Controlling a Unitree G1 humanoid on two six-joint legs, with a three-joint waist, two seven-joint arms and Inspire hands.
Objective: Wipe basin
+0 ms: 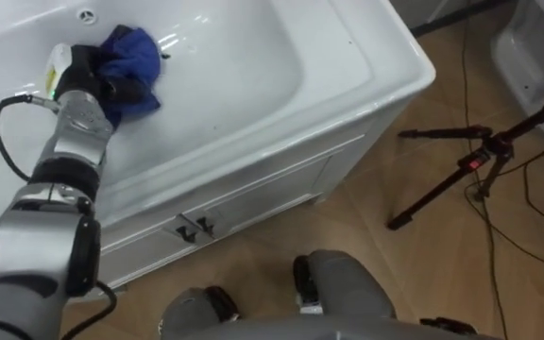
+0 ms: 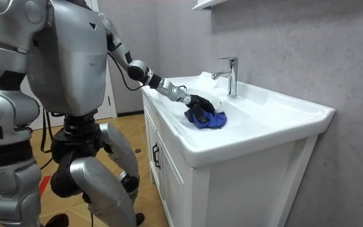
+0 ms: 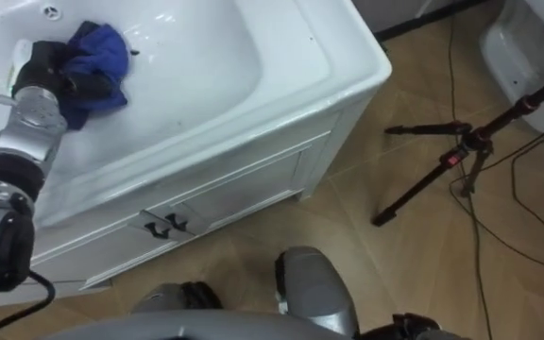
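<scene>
The robot, standing at the vanity, reaches its left hand (image 1: 88,71), fingers clamped on a blue cloth (image 1: 138,52), into the white basin (image 1: 253,76).

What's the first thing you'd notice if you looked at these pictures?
The bright blue cloth jumps out against the white basin, gripped by the robot's left hand near the basin's middle. In the room view a shiny tap stands at the back of the basin. A black tripod stands on the wooden floor to the robot's right.
</scene>
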